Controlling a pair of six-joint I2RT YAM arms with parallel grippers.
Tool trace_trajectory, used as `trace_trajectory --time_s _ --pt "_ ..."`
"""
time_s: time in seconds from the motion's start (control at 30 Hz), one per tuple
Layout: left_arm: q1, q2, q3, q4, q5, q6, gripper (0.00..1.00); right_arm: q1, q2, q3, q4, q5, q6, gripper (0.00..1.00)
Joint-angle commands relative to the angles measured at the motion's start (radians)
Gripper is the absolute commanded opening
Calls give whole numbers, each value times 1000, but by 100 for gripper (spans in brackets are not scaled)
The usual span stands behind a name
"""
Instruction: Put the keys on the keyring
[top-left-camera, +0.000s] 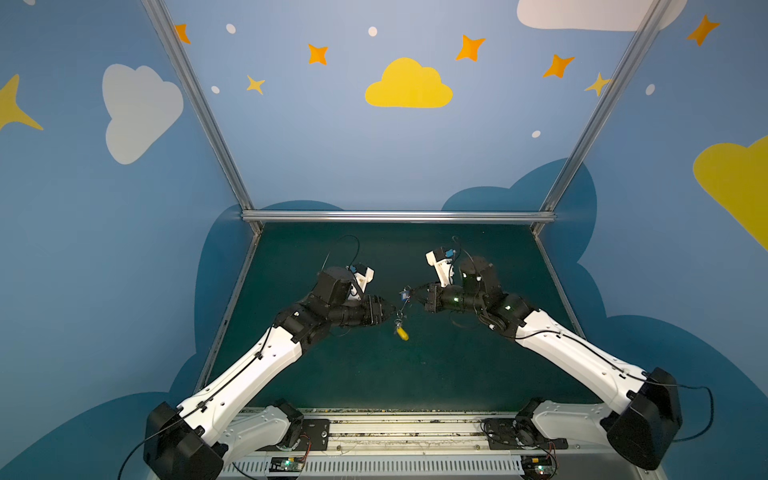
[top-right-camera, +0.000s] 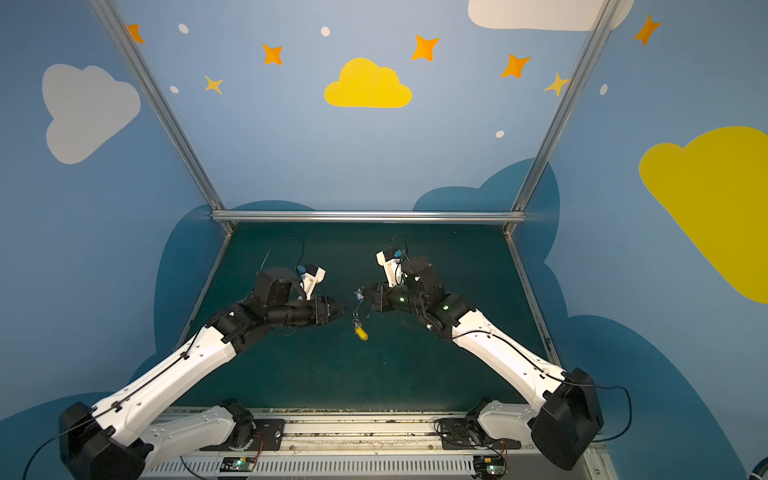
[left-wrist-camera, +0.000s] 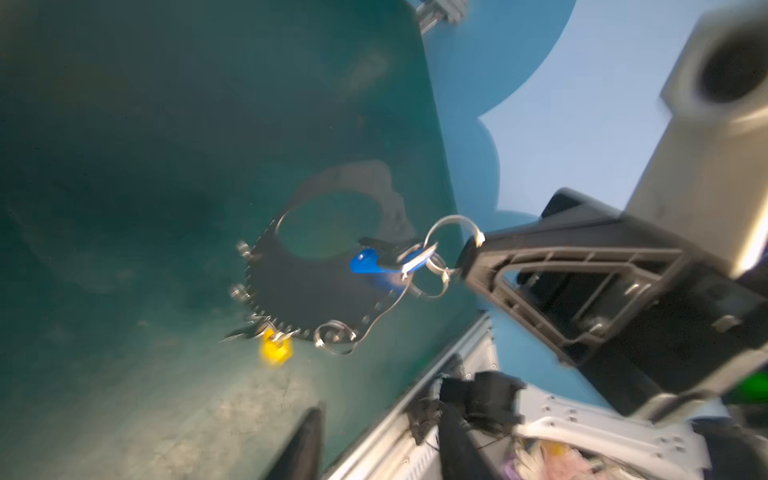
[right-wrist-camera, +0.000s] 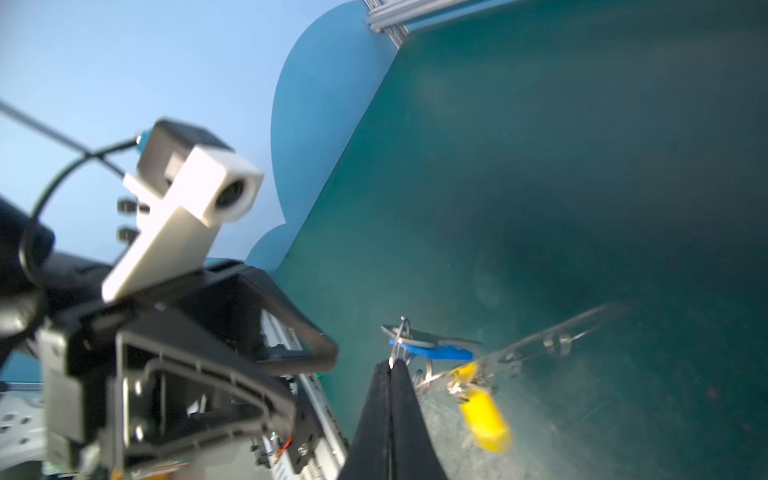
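The keyring hangs clear above the desk between both arms, its thin plate stiff and light but likely to swing. The blue-tagged key sits by the pinched ring and the yellow-tagged key dangles at the plate's opposite edge. The right claw is clamped tight on one slippery wire split ring; the plate's rim would suit a second hold. The left claw stands just beside, jaws parted and empty. The dark green desk looks scuffed, within blue walls painted with clouds and stars

Keyring and yellow-tagged key in heavy motion blur.
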Motion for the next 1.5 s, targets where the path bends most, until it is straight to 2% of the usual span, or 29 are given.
trace_trajectory --time_s 0.0,0.23,0.5,0.6,0.87,1.23,1.33,1.47 --pt "-54 -25 -24 52 -173 70 52 -9 10 38 -38 -65 55 0" --pt "-129 -55 -68 189 -261 118 52 -10 6 30 -5 -58 114 0" --pt "-195 23 -20 186 -341 185 54 -4 -10 6 43 -60 158 0" --pt "-204 43 0 158 -417 187 54 -4 -26 -9 72 -69 173 0" --pt "-198 40 -13 194 -530 177 50 -3 -58 -49 125 -123 197 0" --pt "-180 64 3 235 -468 182 48 -5 -85 -94 158 -200 227 0" --pt "-174 82 8 228 -449 183 48 -15 -88 -121 218 -230 269 0" --pt "-170 106 9 251 -341 184 45 -25 -87 -156 308 -235 333 0"
